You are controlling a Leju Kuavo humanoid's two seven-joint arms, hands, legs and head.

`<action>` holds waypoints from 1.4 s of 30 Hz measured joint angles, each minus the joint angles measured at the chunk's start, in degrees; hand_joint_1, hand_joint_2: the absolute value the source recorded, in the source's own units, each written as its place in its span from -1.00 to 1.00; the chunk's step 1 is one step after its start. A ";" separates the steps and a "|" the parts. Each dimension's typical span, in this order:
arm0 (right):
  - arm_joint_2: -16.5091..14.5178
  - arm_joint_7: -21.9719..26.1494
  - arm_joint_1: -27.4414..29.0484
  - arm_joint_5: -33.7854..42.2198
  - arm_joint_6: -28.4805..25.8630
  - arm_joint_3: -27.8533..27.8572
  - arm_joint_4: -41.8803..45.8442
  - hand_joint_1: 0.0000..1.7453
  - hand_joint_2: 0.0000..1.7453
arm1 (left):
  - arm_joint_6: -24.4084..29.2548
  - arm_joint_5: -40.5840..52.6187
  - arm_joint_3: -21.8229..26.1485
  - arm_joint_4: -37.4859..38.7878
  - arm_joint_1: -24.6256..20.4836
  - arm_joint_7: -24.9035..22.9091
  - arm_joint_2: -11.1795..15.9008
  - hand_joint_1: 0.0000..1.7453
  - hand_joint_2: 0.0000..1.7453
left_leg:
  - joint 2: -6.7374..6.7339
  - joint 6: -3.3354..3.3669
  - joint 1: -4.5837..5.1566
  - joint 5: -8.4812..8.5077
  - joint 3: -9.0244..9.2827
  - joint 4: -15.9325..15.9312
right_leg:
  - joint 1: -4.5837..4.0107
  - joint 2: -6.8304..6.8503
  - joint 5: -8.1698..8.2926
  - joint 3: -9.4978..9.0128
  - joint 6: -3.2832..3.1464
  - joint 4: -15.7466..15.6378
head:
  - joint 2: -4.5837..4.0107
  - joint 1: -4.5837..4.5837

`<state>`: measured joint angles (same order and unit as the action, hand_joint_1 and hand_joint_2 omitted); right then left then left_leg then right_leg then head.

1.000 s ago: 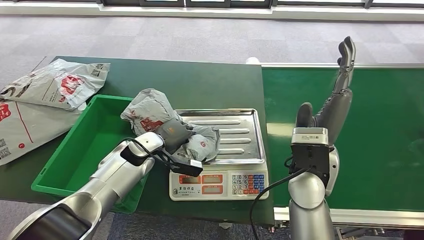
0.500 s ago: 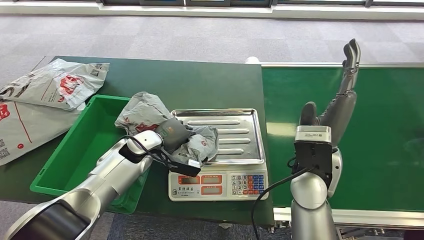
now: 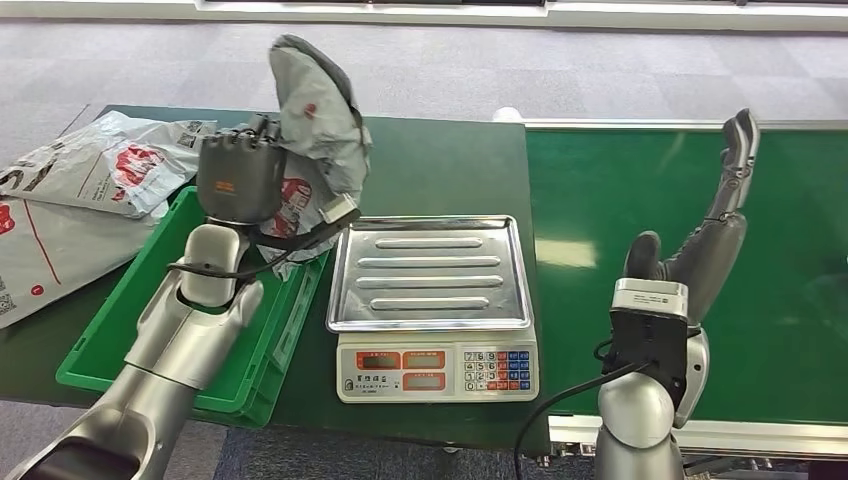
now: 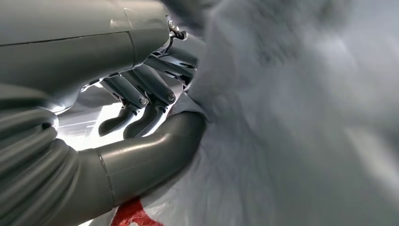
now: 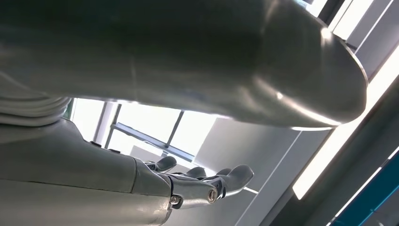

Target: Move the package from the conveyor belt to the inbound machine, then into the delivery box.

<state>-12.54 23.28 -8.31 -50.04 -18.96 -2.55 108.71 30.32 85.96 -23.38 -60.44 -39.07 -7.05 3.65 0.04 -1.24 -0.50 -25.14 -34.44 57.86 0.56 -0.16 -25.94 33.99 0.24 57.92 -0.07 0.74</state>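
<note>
Grey plastic package (image 3: pixel 312 120), crumpled, with red print, held up in the air by the left hand (image 3: pixel 238 178), above the right rim of the green delivery box (image 3: pixel 150 300) and just left of the inbound machine (image 3: pixel 437 300). Clear of the steel weighing tray; nothing lying on that tray. In the left wrist view, thumb and dark fingers (image 4: pixel 141 101) closed around a fold of the package film (image 4: pixel 291 122), red print at the lower edge. Right hand (image 3: pixel 715 215) raised over the green conveyor belt (image 3: pixel 780 250), fingers straight and spread, pointing up and far, holding nothing. In the right wrist view, same fingers (image 5: pixel 207 186) extended against ceiling and windows. Two more grey mail bags (image 3: pixel 95 175) flat on the dark green table (image 3: pixel 430 165), left of the box. Display and keypad of the machine on its near face.
</note>
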 joint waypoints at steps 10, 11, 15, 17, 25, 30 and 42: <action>-0.01 -0.27 -2.56 1.46 0.10 -0.07 -2.44 -1.00 -1.00 | -15.59 0.08 2.04 -10.01 2.45 -15.08 7.54 1.00 1.00 | 0.12 -0.01 -0.04 0.04 -0.06 0.00 | -0.02 0.21 -0.03 0.02 -0.05 0.00 | 0.00 0.01; -0.01 -0.19 -3.03 1.71 0.40 -0.08 -2.85 -1.00 -1.00 | -20.32 0.09 1.37 -8.64 2.21 -14.97 7.77 1.00 1.00 | 0.12 0.00 -0.03 0.05 -0.06 0.00 | 0.00 0.21 -0.02 0.01 -0.04 0.00 | 0.00 0.01; -0.13 0.50 -4.98 2.30 1.09 -0.12 -4.84 -1.00 -1.00 | -24.00 0.09 -1.72 4.12 1.39 -13.39 6.75 1.00 1.00 | 0.11 0.02 0.00 0.10 -0.06 0.02 | 0.03 0.18 0.06 0.03 0.01 0.00 | 0.00 0.00; -0.27 0.76 -5.52 2.48 1.13 -0.12 -5.63 -1.00 -1.00 | -21.61 0.09 -2.76 10.78 1.23 -12.93 5.82 1.00 1.00 | 0.07 0.01 0.02 0.11 -0.08 0.02 | 0.03 0.08 0.11 0.08 0.02 0.00 | 0.00 0.00; -0.52 1.05 -6.12 2.48 0.91 -0.14 -7.39 -1.00 -1.00 | -22.84 0.10 -4.76 23.95 -0.13 -9.81 3.61 -1.00 -0.50 | 0.06 0.01 0.03 0.07 -0.19 0.01 | 0.03 0.06 0.09 0.18 0.02 0.00 | 0.00 0.00; -0.91 0.75 -6.03 1.31 -0.01 -0.14 -7.72 -1.00 -1.00 | -17.72 0.11 -4.93 29.98 -0.73 -6.68 0.81 -1.00 -1.00 | 0.09 0.02 0.03 0.07 -0.11 0.01 | 0.03 0.07 0.08 0.10 0.01 -0.01 | 0.00 0.00; -0.70 -1.05 -3.86 1.18 -1.75 -0.31 -6.26 -1.00 -1.00 | 9.75 -52.48 18.81 -14.72 8.49 42.55 -8.45 -1.00 -1.00 | -0.79 0.13 0.09 -0.10 -0.34 0.08 | 0.15 -0.66 0.30 0.49 0.05 0.00 | 0.00 -0.01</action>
<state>-13.24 22.22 -12.16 -48.86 -20.72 -2.86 102.44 40.08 33.49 -4.57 -75.16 -30.58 35.50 -4.80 -0.74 -1.11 -0.40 -25.24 -34.78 57.94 0.71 -0.82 -25.63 34.48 0.30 57.92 -0.07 0.73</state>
